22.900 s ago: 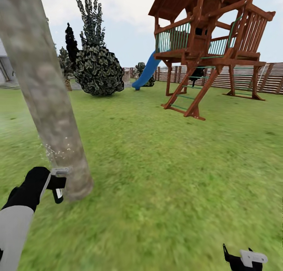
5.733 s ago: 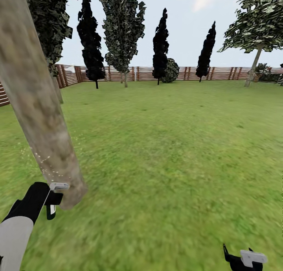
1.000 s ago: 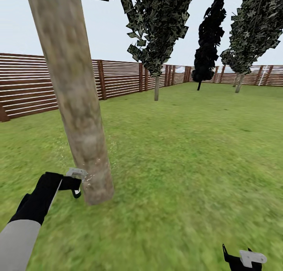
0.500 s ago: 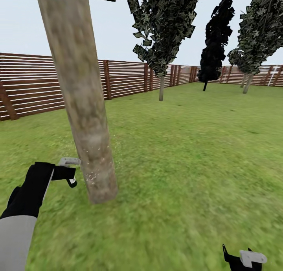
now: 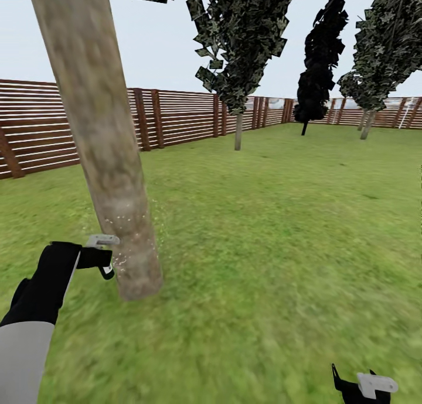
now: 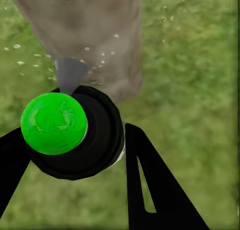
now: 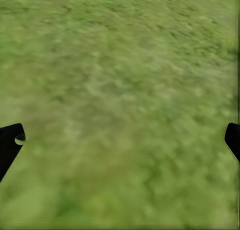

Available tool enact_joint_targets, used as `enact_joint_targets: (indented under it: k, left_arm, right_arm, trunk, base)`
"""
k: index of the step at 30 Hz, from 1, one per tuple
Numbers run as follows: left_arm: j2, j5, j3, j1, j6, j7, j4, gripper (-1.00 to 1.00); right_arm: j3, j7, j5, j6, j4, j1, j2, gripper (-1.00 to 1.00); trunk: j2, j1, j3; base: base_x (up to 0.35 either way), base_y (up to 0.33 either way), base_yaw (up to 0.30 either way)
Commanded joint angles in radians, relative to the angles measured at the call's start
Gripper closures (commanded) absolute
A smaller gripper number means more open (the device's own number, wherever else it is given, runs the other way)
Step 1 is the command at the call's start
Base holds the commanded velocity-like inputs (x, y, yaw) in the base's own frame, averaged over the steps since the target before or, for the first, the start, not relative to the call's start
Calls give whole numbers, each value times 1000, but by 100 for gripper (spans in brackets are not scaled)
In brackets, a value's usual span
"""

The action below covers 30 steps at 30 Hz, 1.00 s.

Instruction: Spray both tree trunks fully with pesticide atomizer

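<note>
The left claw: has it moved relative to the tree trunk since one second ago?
Yes. The left claw now sits further right beside the tree trunk base.

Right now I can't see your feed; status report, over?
Left pincer shut on atomizer, droplets hitting tree trunk near its base. Right pincer open over grass, empty. Nothing between nozzle and trunk.

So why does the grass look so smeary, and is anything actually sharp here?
Head view: the near grass is smeared while the fence stays crisp, and the tree trunk leans as if distorted. Left wrist view: the atomizer is sharp, the trunk behind it soft. Right wrist view: blurred grass, no hard shadows.
</note>
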<state>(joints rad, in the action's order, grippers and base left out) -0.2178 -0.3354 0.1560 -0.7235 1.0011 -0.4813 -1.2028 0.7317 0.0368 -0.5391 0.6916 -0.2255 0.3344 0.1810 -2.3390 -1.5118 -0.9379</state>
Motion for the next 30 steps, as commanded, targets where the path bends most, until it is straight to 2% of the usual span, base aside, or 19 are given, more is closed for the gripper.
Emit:
enact_joint_targets:
  k: [1,13,15,17,19,21,23,25,27,30]
  left_arm:
    - [0,0,-1,0,0,0,0,100]
    - [-9,-4,10,-1,-1,8,3,100]
    - [-13,-6,33,1,-1,17,8,100]
    - [-15,-10,89,5,-5,46,14,100]
    - [-13,-23,103,10,-8,111,20,100]
    - [-8,-26,103,11,-11,146,45,100]
    - [7,-24,102,11,-9,184,64,100]
    - [53,-24,104,10,-10,211,70,100]
    - [97,-23,105,10,-12,273,87,100]
    - [105,-22,110,10,-12,311,90,100]
  right_arm:
    - [0,0,0,0,0,1,0,-100]
    - [0,0,-1,-1,0,0,0,-100]
    - [0,0,0,0,0,0,0,-100]
    - [-1,0,-1,-1,1,0,0,-100]
    - [-1,0,-1,0,1,0,0,-100]
    - [-1,0,-1,-1,2,0,0,-100]
    - [-2,0,-1,-1,2,0,-1,-100]
    - [-2,0,-1,-1,2,0,0,-100]
    - [-2,1,-1,-1,2,0,0,-100]
    - [-2,1,-1,-1,2,0,0,-100]
  trunk:
    - [0,0,0]
    - [0,0,0]
    - [0,0,0]
    - [0,0,0]
    - [0,0,0]
    - [0,0,0]
    - [0,0,0]
    - [0,0,0]
    - [0,0,0]
    - [0,0,0]
  base:
    - [37,-273,0]
    - [94,-267,0]
    - [-168,-243,2]
    - [-115,-113,134]
    - [-17,-16,257]
    - [-4,-4,273]
    - [-1,-1,255]
    - [0,0,94]
    - [0,0,23]
    - [0,0,3]
